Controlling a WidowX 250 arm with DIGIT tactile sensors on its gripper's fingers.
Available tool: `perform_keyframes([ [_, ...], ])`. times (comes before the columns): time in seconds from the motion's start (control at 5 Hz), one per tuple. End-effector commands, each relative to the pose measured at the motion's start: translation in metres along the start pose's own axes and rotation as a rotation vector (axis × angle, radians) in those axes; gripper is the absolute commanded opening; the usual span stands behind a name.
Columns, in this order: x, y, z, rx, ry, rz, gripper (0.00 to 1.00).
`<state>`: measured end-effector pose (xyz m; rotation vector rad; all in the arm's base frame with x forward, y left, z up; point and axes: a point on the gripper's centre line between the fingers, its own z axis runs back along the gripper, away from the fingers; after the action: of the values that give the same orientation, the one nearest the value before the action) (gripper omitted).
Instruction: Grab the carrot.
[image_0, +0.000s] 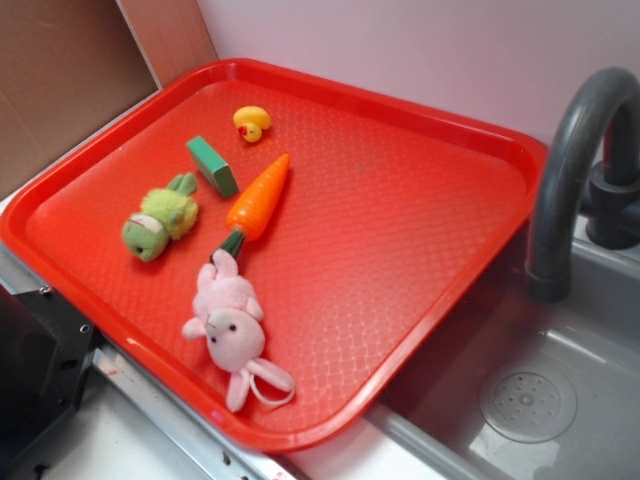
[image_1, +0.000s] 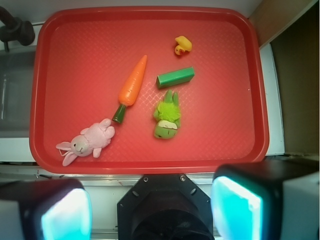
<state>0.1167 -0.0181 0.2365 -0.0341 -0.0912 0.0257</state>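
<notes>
The carrot (image_0: 260, 198) (image_1: 133, 86) lies flat near the middle of the red tray (image_0: 470, 290) (image_1: 220, 145), its green stem almost touching the pink plush bunny (image_0: 230, 325) (image_1: 87, 143). Just beside it are a green block (image_0: 212, 165) (image_1: 175, 77) and a green plush toy (image_0: 160, 220) (image_1: 167, 118); a yellow duck (image_0: 251, 123) (image_1: 183, 45) sits toward the tray's back edge. The tray rests on a grey sink (image_0: 560, 390) with a dark faucet (image_0: 570, 170). The gripper (image_1: 150, 210) hangs above the tray's near edge, fingers spread wide, holding nothing.

Black robot base with two screws, glowing teal-faced fingers (image_1: 67, 216).
</notes>
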Motion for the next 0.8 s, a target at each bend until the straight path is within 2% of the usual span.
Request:
perform_keyframes([
  [0.0, 0.0, 0.0, 0.0, 0.0, 0.0, 0.0, 1.0],
  [0.2, 0.023, 0.003, -0.016, -0.054, -0.007, 0.043, 1.0],
  [0.4, 0.047, 0.0, -0.036, -0.012, -0.063, 0.121, 1.0],
  [0.6, 0.077, -0.002, -0.065, 0.002, -0.064, 0.146, 1.0],
])
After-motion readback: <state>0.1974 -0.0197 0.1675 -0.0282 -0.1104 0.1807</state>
